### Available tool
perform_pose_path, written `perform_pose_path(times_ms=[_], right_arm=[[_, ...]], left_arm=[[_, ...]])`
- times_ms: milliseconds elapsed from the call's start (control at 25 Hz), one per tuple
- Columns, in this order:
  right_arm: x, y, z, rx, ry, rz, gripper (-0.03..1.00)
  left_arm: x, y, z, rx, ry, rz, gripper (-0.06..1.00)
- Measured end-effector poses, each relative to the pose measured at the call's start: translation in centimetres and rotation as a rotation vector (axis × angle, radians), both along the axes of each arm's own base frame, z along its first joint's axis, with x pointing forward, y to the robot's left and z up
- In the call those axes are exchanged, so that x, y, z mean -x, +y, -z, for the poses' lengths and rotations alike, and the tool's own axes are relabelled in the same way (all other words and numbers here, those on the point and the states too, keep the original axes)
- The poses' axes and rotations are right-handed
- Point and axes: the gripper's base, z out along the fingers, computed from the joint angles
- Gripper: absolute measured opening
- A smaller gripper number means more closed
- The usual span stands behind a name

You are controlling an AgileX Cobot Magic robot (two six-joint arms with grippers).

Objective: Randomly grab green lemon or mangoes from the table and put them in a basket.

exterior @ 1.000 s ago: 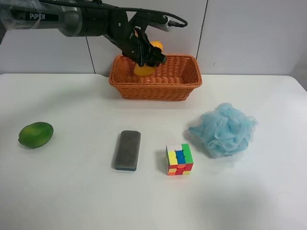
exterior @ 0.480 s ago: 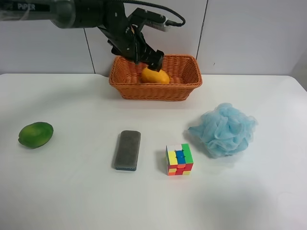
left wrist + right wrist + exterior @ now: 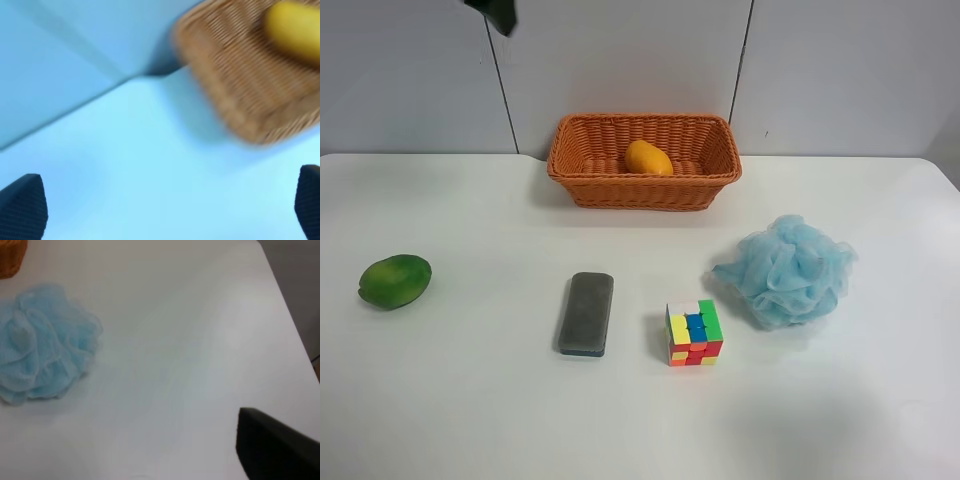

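The yellow-orange mango point(image 3: 648, 158) lies inside the orange wicker basket point(image 3: 640, 194) at the back of the white table point(image 3: 470, 420). The green lemon point(image 3: 395, 281) lies alone near the table's edge at the exterior high view's left. Only a dark tip of the arm at that view's left point(image 3: 496, 13) shows at the top edge. In the blurred left wrist view my left gripper point(image 3: 165, 210) is open and empty, with the basket point(image 3: 240, 85) and the mango point(image 3: 295, 30) ahead of it. Only one dark finger point(image 3: 275, 450) of my right gripper shows.
A grey block point(image 3: 586, 313), a colour cube point(image 3: 693, 333) and a blue bath sponge point(image 3: 786, 270) lie in the middle and right of the table. The sponge point(image 3: 40, 345) and a basket corner point(image 3: 10, 257) also show in the right wrist view.
My left gripper let go of the mango, which now lies in the basket. The arm rose up and left, almost out of the exterior high view.
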Motion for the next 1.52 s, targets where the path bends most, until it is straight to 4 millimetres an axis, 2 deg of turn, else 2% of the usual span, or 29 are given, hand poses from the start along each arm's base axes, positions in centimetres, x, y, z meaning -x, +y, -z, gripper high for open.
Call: perform_pose_path(times_ms=[80, 200, 320, 440, 520, 560, 720, 840, 1000, 1120, 1360, 1520], right_arm=[[0.0, 0.0, 0.0, 0.000, 0.000, 0.000, 0.99], [0.0, 0.0, 0.0, 0.000, 0.000, 0.000, 0.99], [0.0, 0.0, 0.0, 0.000, 0.000, 0.000, 0.99], [0.0, 0.0, 0.0, 0.000, 0.000, 0.000, 0.99], [0.0, 0.0, 0.0, 0.000, 0.000, 0.000, 0.99], [0.0, 0.0, 0.0, 0.000, 0.000, 0.000, 0.99], [0.0, 0.0, 0.0, 0.000, 0.000, 0.000, 0.99], [0.0, 0.0, 0.0, 0.000, 0.000, 0.000, 0.99], [0.0, 0.0, 0.0, 0.000, 0.000, 0.000, 0.99], [0.0, 0.0, 0.0, 0.000, 0.000, 0.000, 0.99], [0.0, 0.0, 0.0, 0.000, 0.000, 0.000, 0.99], [0.0, 0.0, 0.0, 0.000, 0.000, 0.000, 0.99]], left_arm=[[2.8, 2.2, -2.6, -0.014, -0.027, -0.043, 0.99], [8.0, 5.8, -6.1, -0.023, -0.125, -0.112, 0.99], [13.1, 9.1, -7.3, -0.024, -0.190, -0.188, 0.99], [18.6, 11.6, -6.7, -0.012, -0.230, -0.268, 0.99], [22.1, 12.9, -5.5, -0.009, -0.250, -0.328, 0.99], [24.5, 13.6, -5.1, 0.003, -0.288, -0.366, 0.99], [31.3, 14.6, -1.4, 0.040, -0.360, -0.458, 0.99], [34.8, 14.3, 2.1, 0.123, -0.403, -0.464, 0.99], [37.4, 13.5, 6.8, 0.247, -0.465, -0.408, 0.99], [37.6, 13.1, 10.3, 0.304, -0.427, -0.404, 0.99], [35.5, 12.5, 13.6, 0.347, -0.316, -0.391, 0.99], [34.9, 12.4, 14.1, 0.359, -0.332, -0.379, 0.99]])
